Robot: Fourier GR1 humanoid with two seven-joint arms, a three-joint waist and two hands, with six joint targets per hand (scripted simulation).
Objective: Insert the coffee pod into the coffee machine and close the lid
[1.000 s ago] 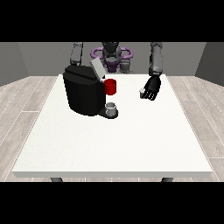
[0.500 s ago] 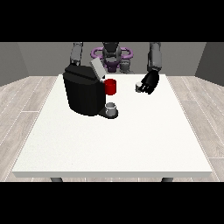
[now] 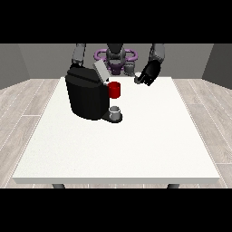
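The coffee machine (image 3: 87, 96) is a bulky black block with a rounded top, and its grey lid (image 3: 100, 71) stands tilted up and open above the front edge. A red part (image 3: 114, 89) shows at the machine's front, below the raised lid, and a small grey cup (image 3: 115, 111) sits on the base under it. Whether the red part is the coffee pod cannot be told.

The hand at the view's right (image 3: 148, 74) hangs over the far edge of the white table (image 3: 118, 145). The machine lies to its left and slightly nearer the camera, with the red part between the two, apart from the hand. Its fingers look curled, and they hold a small grey thing.

Compared with half a second ago, this hand has moved leftward towards the machine and farther back. The machine, lid and cup have not shifted. The other hand is hidden behind the machine.
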